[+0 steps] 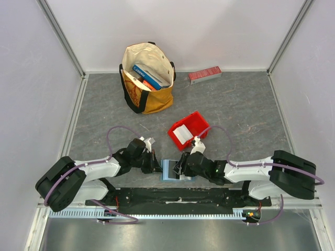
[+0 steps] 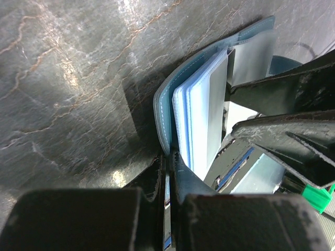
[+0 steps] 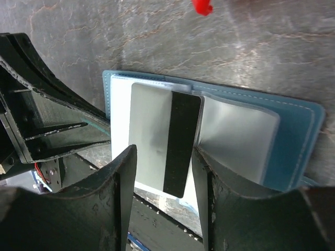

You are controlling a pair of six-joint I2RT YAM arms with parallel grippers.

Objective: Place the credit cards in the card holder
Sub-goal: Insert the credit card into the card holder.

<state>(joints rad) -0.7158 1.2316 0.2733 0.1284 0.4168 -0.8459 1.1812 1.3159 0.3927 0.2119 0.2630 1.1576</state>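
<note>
The teal card holder [image 1: 168, 170] lies open on the table's near edge between both grippers. My left gripper [image 2: 171, 170] is shut on the edge of its teal cover [image 2: 163, 112], beside the clear sleeves [image 2: 204, 104]. A grey-white credit card [image 3: 152, 130] with a black stripe lies on the open card holder [image 3: 298, 125], its upper end at a sleeve. My right gripper [image 3: 163, 151] stands open just above that card, one finger on each side. In the top view my left gripper [image 1: 156, 165] and right gripper [image 1: 181, 168] nearly meet.
A red bin [image 1: 198, 121] with something white and flat in it stands just behind the right gripper. A tan tote bag [image 1: 149, 102] with books and a long red box [image 1: 205, 75] are near the back wall. A black rail runs along the near edge.
</note>
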